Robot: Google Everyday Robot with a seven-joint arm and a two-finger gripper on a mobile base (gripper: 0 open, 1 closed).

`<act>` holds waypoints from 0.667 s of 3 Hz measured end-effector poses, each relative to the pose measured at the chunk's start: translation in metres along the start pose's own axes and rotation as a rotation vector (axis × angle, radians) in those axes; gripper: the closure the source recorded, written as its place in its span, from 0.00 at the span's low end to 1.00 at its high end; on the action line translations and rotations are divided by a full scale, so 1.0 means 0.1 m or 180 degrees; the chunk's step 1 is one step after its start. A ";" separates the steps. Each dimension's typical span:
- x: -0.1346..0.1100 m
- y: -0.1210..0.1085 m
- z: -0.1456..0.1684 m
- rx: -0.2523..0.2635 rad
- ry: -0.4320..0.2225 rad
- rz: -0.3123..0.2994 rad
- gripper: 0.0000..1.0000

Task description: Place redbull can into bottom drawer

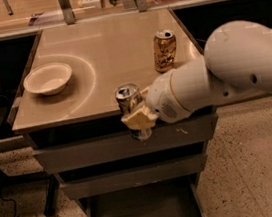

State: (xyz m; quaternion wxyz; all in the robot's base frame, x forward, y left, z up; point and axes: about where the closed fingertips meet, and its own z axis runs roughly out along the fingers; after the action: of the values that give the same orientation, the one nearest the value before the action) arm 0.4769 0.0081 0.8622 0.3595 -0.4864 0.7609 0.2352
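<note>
My gripper (138, 116) is shut on the redbull can (128, 97), a slim silver can with a silver top. It holds the can upright in the air just past the table's front edge, in front of the top drawer face. The can's middle is hidden by the fingers (136, 120). The bottom drawer (143, 215) is pulled open directly below, a wide shallow grey tray with a bare floor. My white arm (222, 75) reaches in from the right.
A wider gold-brown patterned can (164, 51) stands on the tan table (92, 51) at the right. A white bowl (47, 78) sits at the left. Two shut grey drawer fronts (126, 147) lie above the open one. Cluttered benches stand behind.
</note>
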 end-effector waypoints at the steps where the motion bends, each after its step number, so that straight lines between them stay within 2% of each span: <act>1: 0.45 0.36 0.12 0.0009 -0.0069 0.0450 1.00; 2: 0.99 0.57 0.36 -0.0045 -0.0036 0.0683 1.00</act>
State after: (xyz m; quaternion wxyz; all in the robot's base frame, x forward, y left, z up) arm 0.4099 0.0008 0.7631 0.3330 -0.4033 0.8049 0.2804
